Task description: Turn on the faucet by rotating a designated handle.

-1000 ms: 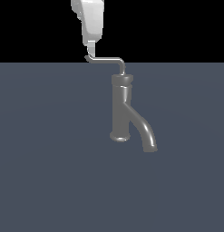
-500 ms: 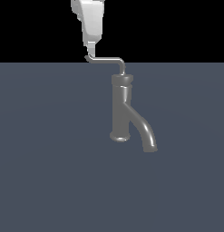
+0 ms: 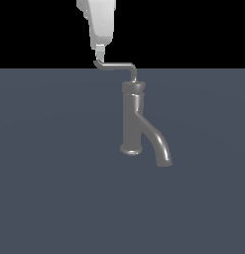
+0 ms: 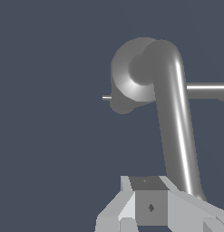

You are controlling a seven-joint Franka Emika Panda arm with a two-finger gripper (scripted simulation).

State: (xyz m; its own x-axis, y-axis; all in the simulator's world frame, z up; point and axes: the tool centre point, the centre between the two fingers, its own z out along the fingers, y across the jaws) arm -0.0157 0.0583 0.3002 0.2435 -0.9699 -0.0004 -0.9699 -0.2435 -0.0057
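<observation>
Grey metal, dull and plain, is all the handle (image 3: 116, 65) is made of: a thin rod running level from a short bent stem above the faucet's cap out toward the exterior view's left, where it ends in a small upturned tip; in the wrist view it shows as a thick shining bar (image 4: 177, 131) running straight toward the camera; the faucet (image 3: 132, 119) under it stands upright on the slate-blue tabletop (image 3: 49, 188), its flared base ring resting on that surface and its thick spout curving down toward the exterior view's right; the white gripper (image 3: 99, 53) hangs from above right at the rod's free tip, touching it or all but touching it as far as I can see; whether its jaws are apart or closed on the tip I cannot tell, since the exterior view shows only a narrow pale end and the wrist view only the grey-white blocks of the gripper (image 4: 149, 206) with the rod running in behind them; what matters for the turn, I'd judge, is that the rod's long axis lies level, from the gripper at its far-left end back to the column's upright axis at the right, so the gripper sits at the longest lever arm and a sideways push there, across the rod rather than along it, ought to swing the handle about the column.
</observation>
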